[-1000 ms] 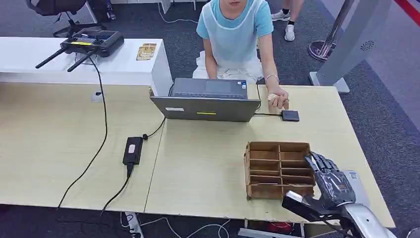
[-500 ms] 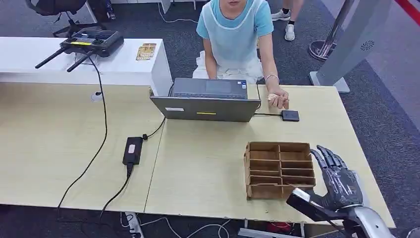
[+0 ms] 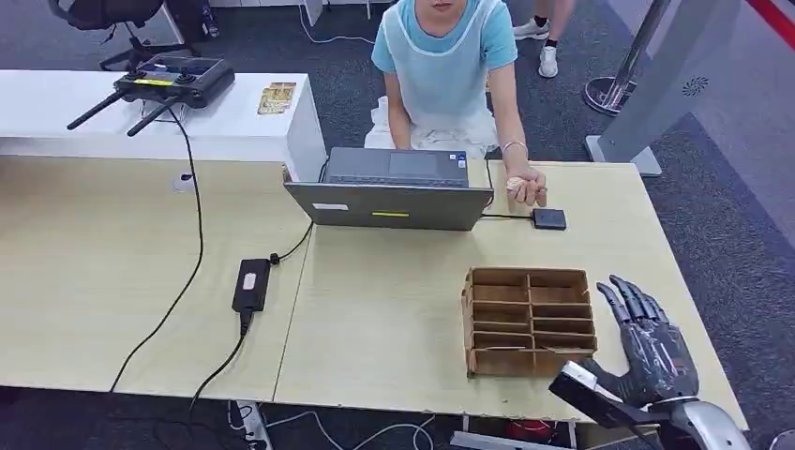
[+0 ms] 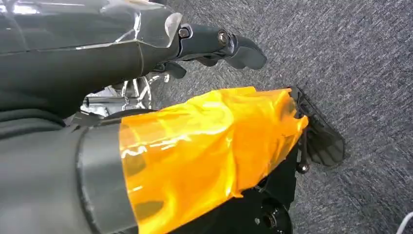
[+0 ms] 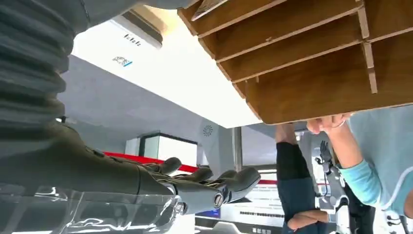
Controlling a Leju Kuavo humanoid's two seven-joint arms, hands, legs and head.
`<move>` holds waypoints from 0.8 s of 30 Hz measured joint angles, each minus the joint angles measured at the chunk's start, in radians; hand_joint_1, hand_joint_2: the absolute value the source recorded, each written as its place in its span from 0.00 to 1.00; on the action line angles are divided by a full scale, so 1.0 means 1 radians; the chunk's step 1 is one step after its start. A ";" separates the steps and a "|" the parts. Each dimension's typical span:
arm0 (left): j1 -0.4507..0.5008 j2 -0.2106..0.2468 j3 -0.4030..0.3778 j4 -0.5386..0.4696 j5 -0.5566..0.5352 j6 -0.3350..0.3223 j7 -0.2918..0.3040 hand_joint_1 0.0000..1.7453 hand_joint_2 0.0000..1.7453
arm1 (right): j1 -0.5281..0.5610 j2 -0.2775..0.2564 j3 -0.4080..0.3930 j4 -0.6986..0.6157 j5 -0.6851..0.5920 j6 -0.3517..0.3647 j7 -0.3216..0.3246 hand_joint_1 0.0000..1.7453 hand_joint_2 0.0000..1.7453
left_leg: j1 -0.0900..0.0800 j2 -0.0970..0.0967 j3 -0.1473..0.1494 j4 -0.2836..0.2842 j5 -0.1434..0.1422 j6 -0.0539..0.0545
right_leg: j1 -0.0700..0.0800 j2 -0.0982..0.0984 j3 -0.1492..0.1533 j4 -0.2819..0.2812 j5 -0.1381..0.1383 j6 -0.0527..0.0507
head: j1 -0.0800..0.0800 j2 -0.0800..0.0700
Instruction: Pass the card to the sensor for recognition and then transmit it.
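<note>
Hovering just right of the wooden card rack (image 3: pixel 528 322), at its near corner: right hand (image 3: pixel 653 345), palm down, fingers (image 3: pixel 630 298) straight and fanned apart, thumb stuck out toward the rack's near edge. Grasps nothing; released. Seen from its own wrist, same right hand (image 5: pixel 146 181) with fingers (image 5: pixel 229 179) stretched out and bare, beside the rack (image 5: pixel 311 63).

Poking from the rack's nearest compartment: a thin pale edge, seemingly the card (image 3: pixel 553 352); from the right wrist, a grey patterned corner (image 5: pixel 207 6) at the mouth of a slot. Too little of it on show to be sure.

Lying flat beside the rack on the right hand's side: a white device (image 5: pixel 146 53) with a small printed logo.

Sitting beyond the rack, toward the table's far edge: a small black box (image 3: pixel 549 218), cabled to a grey laptop (image 3: pixel 394 192). Resting just beside that box: a person's hand (image 3: pixel 527 183), curled around something small and tan.

Hanging well away from the rack, over grey carpet (image 4: pixel 341 58): left hand (image 4: pixel 219 44), dark fingers loosely extended with nothing in them.
</note>
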 joint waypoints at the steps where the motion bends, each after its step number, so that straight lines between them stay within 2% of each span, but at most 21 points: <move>1: 0.000 0.000 0.000 0.000 0.000 0.000 0.000 0.00 0.00 | 0.000 0.000 0.000 0.000 0.000 0.000 0.000 0.00 1.00 | 0.000 0.000 0.000 0.000 0.000 0.000 | 0.000 0.000 0.000 0.000 0.000 0.000 | 0.000 0.000; 8: 0.000 0.000 -0.005 0.000 -0.005 0.000 0.001 0.00 0.00 | 0.004 0.000 0.000 -0.002 0.003 0.005 -0.006 0.00 1.00 | 0.000 0.000 0.000 0.000 0.000 0.000 | 0.000 0.000 0.000 0.000 0.000 0.000 | 0.000 0.000; 16: 0.000 0.004 -0.031 0.000 -0.039 -0.006 0.019 0.00 0.00 | 0.010 -0.007 0.012 -0.002 0.006 0.103 0.007 0.00 1.00 | 0.000 0.000 0.000 0.000 0.000 0.000 | 0.000 0.000 0.000 0.000 0.000 0.000 | 0.000 0.000; 24: 0.001 0.008 -0.039 0.000 -0.050 -0.008 0.019 0.00 0.00 | 0.010 -0.020 0.038 0.001 0.006 0.123 0.007 0.00 1.00 | 0.000 0.000 0.000 0.000 0.000 0.000 | 0.000 0.000 0.000 0.000 0.000 0.000 | 0.000 0.000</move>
